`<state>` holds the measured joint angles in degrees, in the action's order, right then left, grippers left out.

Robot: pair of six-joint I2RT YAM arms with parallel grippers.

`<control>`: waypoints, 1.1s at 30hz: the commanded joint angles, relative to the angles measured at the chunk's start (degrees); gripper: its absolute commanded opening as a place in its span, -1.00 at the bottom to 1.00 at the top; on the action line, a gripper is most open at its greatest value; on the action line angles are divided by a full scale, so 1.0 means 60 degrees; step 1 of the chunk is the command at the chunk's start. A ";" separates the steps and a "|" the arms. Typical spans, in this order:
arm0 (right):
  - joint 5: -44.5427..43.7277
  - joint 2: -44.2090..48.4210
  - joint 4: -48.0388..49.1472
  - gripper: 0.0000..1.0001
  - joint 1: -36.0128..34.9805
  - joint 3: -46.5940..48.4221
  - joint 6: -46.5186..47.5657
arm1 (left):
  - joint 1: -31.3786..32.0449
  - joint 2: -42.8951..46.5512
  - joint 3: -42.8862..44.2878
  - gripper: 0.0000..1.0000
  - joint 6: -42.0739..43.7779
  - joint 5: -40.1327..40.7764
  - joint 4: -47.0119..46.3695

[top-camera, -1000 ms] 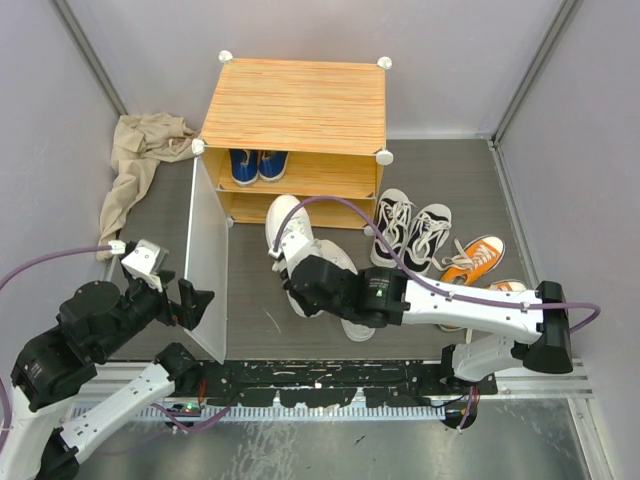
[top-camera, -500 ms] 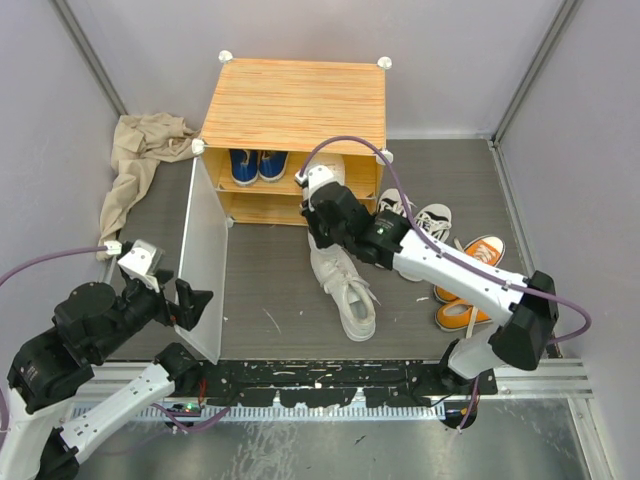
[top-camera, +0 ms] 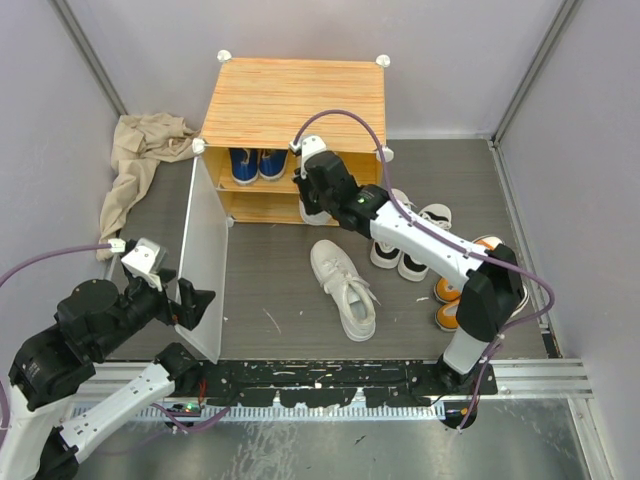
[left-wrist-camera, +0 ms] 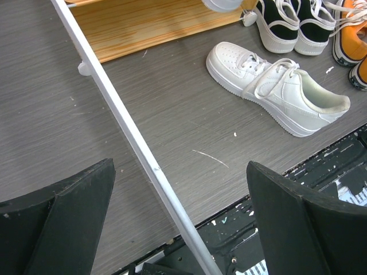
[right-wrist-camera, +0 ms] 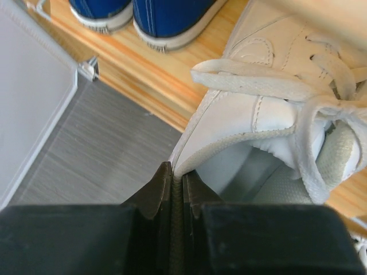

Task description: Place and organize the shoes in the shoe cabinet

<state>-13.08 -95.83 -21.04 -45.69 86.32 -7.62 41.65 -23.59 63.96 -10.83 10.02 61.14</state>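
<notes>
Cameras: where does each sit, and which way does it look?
Top external: above, behind; looks down on the shoe cabinet; left arm, right arm show.
Left wrist: on the left arm, facing the door panel and loose white sneaker; open left gripper shows.
Right wrist: on the right arm, facing the cabinet's blue shoes; right gripper pinches the held white sneaker.
Shared: top and left wrist see the loose white sneaker.
</notes>
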 commanded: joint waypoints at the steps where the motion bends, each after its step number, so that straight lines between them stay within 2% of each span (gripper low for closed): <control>1: -0.0274 -0.0162 0.2081 -0.98 0.0235 0.1344 0.0528 | -0.0002 -0.0121 0.0337 0.96 0.0167 -0.0137 -0.0340; 6: -0.0439 -0.0625 0.2084 -0.97 0.0394 0.1800 0.0537 | -0.0010 -0.0049 0.0292 0.96 0.0141 -0.0149 -0.0277; 7: -0.0573 -0.0696 0.2085 -0.80 0.0444 0.1825 0.0528 | 0.0000 -0.0029 0.0260 0.96 0.0147 -0.0127 -0.0288; 9: -0.0895 -0.0782 0.2083 -0.29 0.0466 0.1758 0.0471 | -0.0005 -0.0021 0.0231 0.96 0.0146 -0.0100 -0.0284; 11: -0.0982 -0.0732 0.2085 0.00 0.0468 0.1552 0.0434 | -0.0002 -0.0026 0.0210 0.96 0.0166 -0.0090 -0.0274; 13: -0.0873 -0.0576 0.2120 0.19 0.0467 0.1329 0.0421 | -0.0008 -0.0071 0.0205 0.96 0.0182 -0.0074 -0.0269; 20: 0.0012 0.0857 0.2941 0.38 0.0468 0.0163 0.0178 | -0.0001 -0.0155 0.0078 0.96 0.0138 -0.0175 -0.0381; 27: 0.0928 0.1843 0.3474 0.68 0.0471 -0.0735 0.0077 | -0.0004 -0.0129 -0.0004 0.96 0.0071 -0.0226 -0.0421; 33: 0.0697 0.1734 0.2884 0.69 0.0471 -0.0615 -0.0181 | -0.0001 -0.0090 -0.0015 0.96 0.0047 -0.0264 -0.0437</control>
<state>-9.04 -85.47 -3.55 -42.70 82.26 -6.85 41.67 -23.75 63.81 -10.90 9.19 61.10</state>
